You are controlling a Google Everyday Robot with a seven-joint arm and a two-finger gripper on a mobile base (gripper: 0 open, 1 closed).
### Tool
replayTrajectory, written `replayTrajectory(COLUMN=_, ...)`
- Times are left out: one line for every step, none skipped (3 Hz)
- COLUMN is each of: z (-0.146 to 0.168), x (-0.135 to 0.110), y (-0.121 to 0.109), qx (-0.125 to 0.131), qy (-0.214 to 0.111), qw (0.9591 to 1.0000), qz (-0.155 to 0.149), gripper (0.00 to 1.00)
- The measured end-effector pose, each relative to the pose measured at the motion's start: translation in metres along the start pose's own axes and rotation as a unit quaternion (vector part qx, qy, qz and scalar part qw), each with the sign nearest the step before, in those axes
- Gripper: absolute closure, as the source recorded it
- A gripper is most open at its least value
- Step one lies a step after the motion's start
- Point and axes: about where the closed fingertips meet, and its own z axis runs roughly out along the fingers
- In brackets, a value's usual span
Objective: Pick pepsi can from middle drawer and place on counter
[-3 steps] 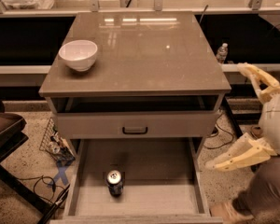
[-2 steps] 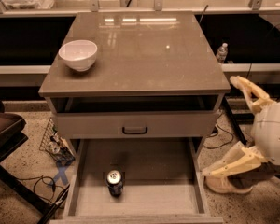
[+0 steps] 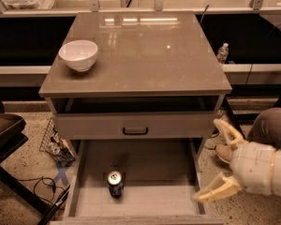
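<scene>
Our gripper gapes open beside the middle drawer, so we should swing left and descend squarely over the pepsi can.

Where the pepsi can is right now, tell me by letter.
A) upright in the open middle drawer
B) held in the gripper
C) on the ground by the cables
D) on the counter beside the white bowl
A: the pepsi can stands upright on the middle drawer floor, while the gripper hangs open and empty to the drawer's right, and the counter bears the white bowl.
</scene>
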Motion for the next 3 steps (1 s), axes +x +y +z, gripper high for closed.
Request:
replayTrajectory(z=0.0339, x=0.0427, y=0.0292, qx=-0.025, qy=-0.013, qw=0.9992, qz=0.029, gripper=0.00)
replayTrajectory(z=0.0386, x=0.0457, y=0.0276, qx=-0.023, qy=-0.018, qw=0.9996, qz=0.005, gripper=0.00)
replayTrajectory(z=0.0382, x=0.0450, y=0.0277, qx=-0.023, qy=-0.018, qw=0.9996, qz=0.003, gripper=0.00)
